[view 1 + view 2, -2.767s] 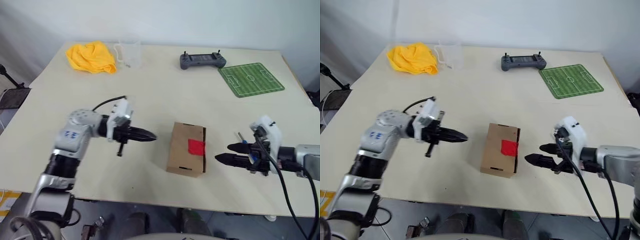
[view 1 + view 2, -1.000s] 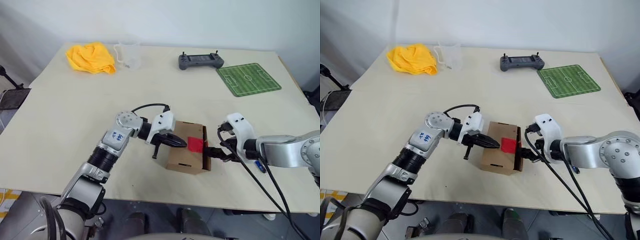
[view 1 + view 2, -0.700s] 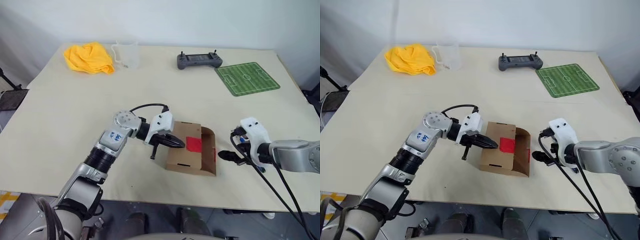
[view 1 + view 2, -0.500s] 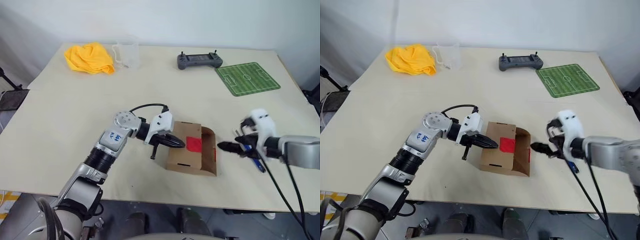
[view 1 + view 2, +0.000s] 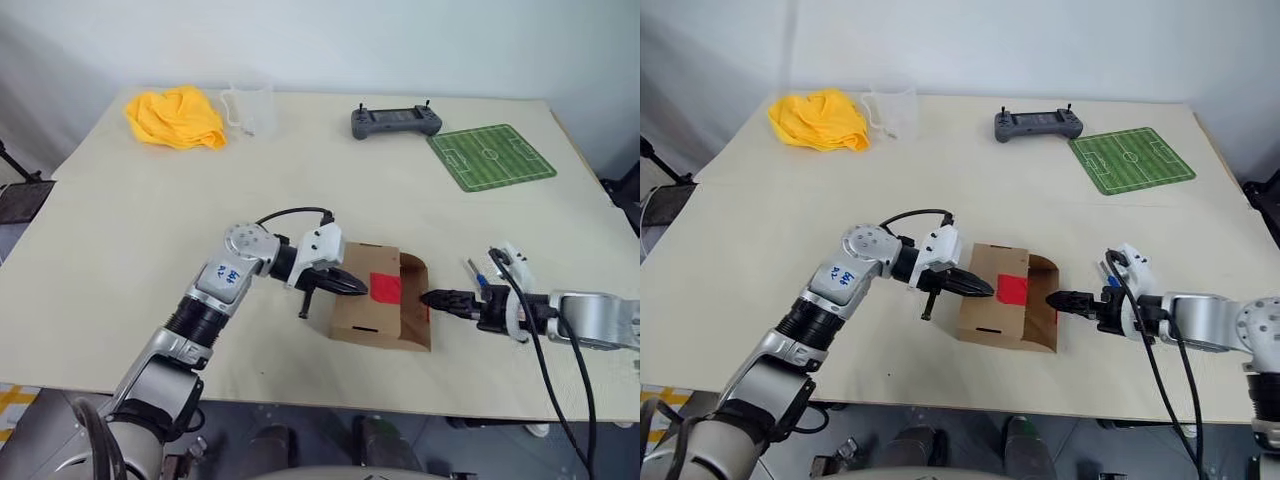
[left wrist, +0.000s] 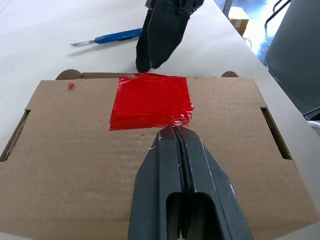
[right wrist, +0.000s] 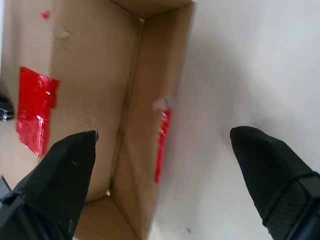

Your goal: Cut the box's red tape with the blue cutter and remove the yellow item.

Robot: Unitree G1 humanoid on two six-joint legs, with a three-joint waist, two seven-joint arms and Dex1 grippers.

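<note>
Pale wood makes up the table (image 5: 150, 210), with the box (image 5: 365, 320) of brown cardboard lying near its front edge, its right-hand flap swung open toward the right gripper (image 5: 432, 298). That gripper's two black fingers stand wide apart, holding nothing, their tips just beside the open flap. The left gripper (image 6: 176, 131) rests on the box top with its fingers pressed together, tips touching the edge of the red tape (image 6: 151, 101). A yellow item (image 5: 175, 115) lies crumpled at the table's far left corner, well apart from the box. The blue cutter (image 6: 106, 38) lies flat on the table beyond the box, near the right gripper.
</note>
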